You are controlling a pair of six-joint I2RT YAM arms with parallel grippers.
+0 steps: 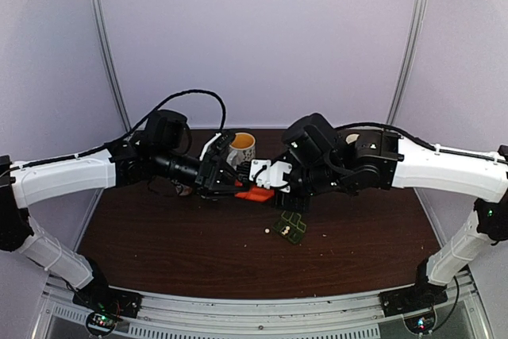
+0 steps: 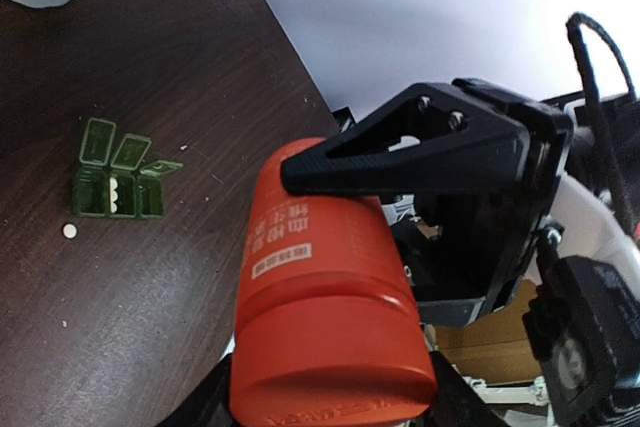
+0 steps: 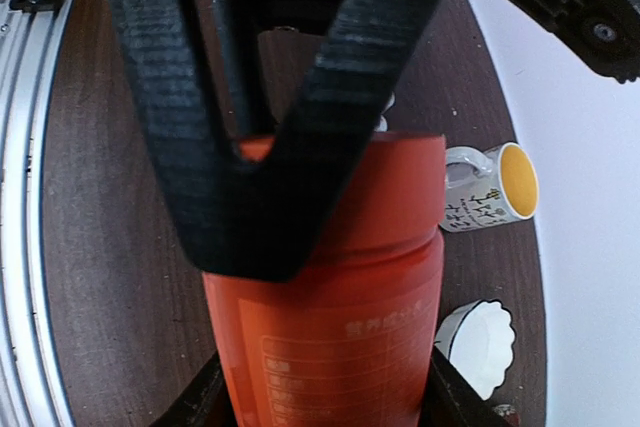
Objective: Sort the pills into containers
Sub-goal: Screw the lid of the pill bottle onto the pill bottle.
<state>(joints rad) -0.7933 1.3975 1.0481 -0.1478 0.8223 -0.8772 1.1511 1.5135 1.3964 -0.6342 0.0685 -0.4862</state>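
While left gripper and right gripper both clamp the orange bottle, a mug stands behind, pill box nearby.

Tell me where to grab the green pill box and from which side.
Pinch the pill box base across its two short end walls, coming straight down. It lies flat on the table, and its three lids stand open along one long side, probably blocking a grip across the long sides.
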